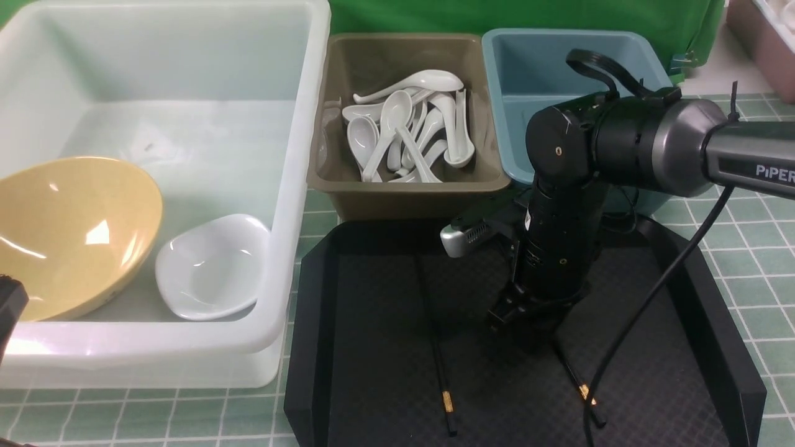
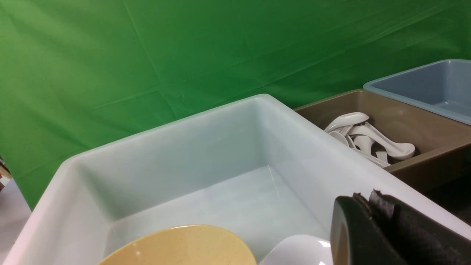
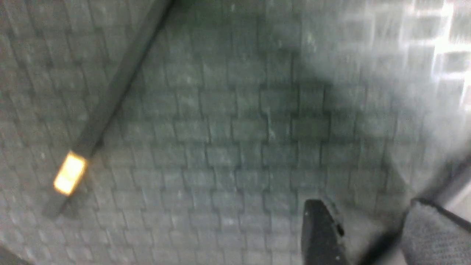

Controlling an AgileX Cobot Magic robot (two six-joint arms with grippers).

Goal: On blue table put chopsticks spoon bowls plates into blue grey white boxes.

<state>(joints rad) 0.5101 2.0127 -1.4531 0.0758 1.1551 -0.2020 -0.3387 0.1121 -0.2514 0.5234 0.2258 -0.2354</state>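
Left gripper (image 1: 11, 304): clenched on nothing, at eight o'clock of the white box (image 1: 298, 186).
White box: held the yellow bowl (image 1: 68, 236) and white dish (image 1: 211, 267), side by side.
Grey box (image 1: 404, 195): at twelve o'clock of the black tray (image 1: 372, 298), holding spoons (image 1: 404, 130).
Chopsticks (image 1: 443, 385): flat on the tray, well apart.
Right gripper (image 1: 518, 320): released, low over the right one.
Blue box (image 1: 515, 105): at one o'clock.
Risk: probably a thin stick skidding from the closing jaws, and the other left behind.
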